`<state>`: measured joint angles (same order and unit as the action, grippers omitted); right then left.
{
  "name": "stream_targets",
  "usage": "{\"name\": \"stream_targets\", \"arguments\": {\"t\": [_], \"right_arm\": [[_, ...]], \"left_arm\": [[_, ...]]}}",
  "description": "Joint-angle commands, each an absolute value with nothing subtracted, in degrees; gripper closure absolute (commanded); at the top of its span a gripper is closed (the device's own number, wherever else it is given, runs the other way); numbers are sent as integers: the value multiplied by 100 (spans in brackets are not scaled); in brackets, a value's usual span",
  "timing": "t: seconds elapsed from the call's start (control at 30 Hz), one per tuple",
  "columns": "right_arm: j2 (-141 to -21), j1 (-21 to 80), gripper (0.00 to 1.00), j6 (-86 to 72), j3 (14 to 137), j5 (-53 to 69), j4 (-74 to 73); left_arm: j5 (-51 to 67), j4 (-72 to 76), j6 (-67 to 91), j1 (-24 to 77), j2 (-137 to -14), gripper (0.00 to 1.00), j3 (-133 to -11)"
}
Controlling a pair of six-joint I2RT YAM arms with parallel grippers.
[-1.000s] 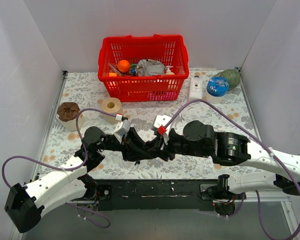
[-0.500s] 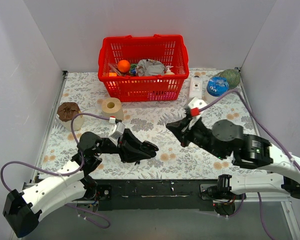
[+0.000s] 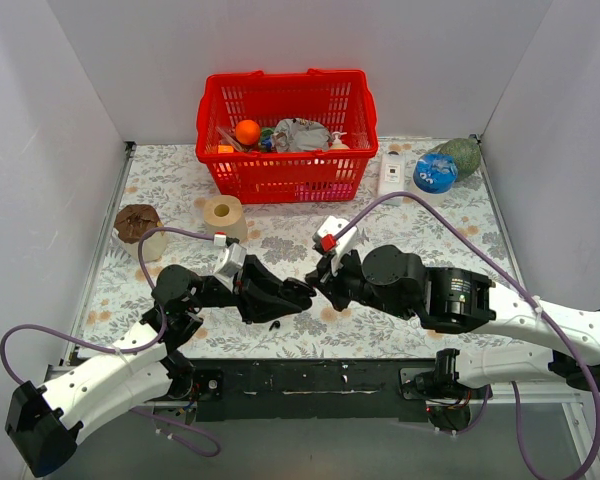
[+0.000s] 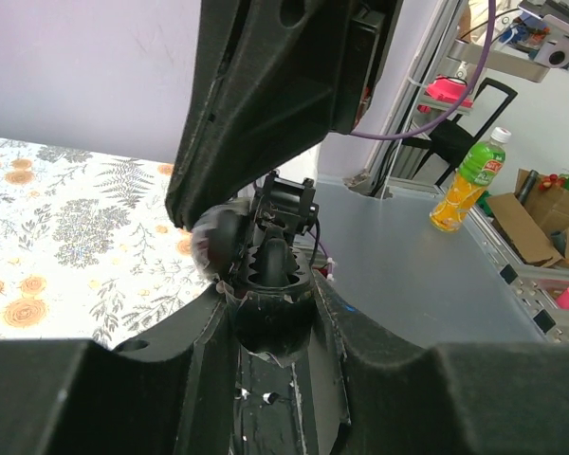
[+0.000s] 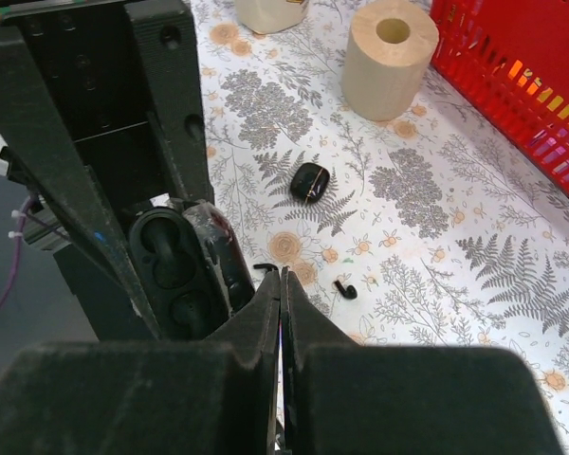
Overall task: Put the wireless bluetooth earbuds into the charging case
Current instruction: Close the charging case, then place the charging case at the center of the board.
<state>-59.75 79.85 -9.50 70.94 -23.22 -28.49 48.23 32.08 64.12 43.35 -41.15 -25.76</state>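
Sitting open in the pinch of the left end effector (image 3: 282, 296), the charging case (image 5: 171, 275) is held on the near side of the tan tape roll (image 3: 223, 213) and a little to its right. In the right wrist view its 2 dark cavities face the camera, with the glossy lid (image 4: 218, 242) swung back beside them. I cannot tell whether either cavity is filled.

Both of the wireless bluetooth earbuds (image 5: 344, 289) lie loose on the floral bench (image 3: 430, 235). They are nearer than the tape roll and close by the case, and they touch neither end effector.

The right end effector (image 5: 281, 284) has its 2 fingers pressed together into a thin seam. Their tips are right up against the open case, on the side away from the tape roll. A tiny black sliver shows at those tips, but it is the 2nd bud on the bench below and is not being pinched.

Between the loose buds and the tape roll rests a small black oval object (image 5: 309, 182) with an orange line on it, apart from both.

Farther back and to the right of the tape roll stands a red basket (image 3: 280, 175) with odds and ends inside. To the left of the roll sits a brown-topped cup (image 3: 138, 230).
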Motion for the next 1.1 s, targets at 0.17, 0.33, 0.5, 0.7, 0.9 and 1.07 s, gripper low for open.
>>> {"name": "stream_targets", "arguments": {"t": [0.17,0.33,0.5,0.7,0.9,1.07], "right_arm": [[-6047,7980,99,-931,7181,-1529,-2461],[-5775,7981,99,-1440,6988,-2817,-2636],[-4836,7919,99,-2275,5952,-4868,-2585],[-3991,7849,99,-3339,4650,-4966,-3031],[-3911,7840,99,-3727,4290,-4545,-3296],[-3911,7849,99,-3656,4087,-4316,-2997]], "left_arm": [[4535,3270,6267,4359,-4034,100,-2566],[4029,2894,6223,4359,-4017,100,-2593],[2279,2022,7096,4359,-4560,100,-2645],[1979,1899,8086,4368,-7063,100,-3338],[1178,1863,8227,4342,-8864,100,-4288],[792,1644,8366,4324,-9930,100,-4982]]}}
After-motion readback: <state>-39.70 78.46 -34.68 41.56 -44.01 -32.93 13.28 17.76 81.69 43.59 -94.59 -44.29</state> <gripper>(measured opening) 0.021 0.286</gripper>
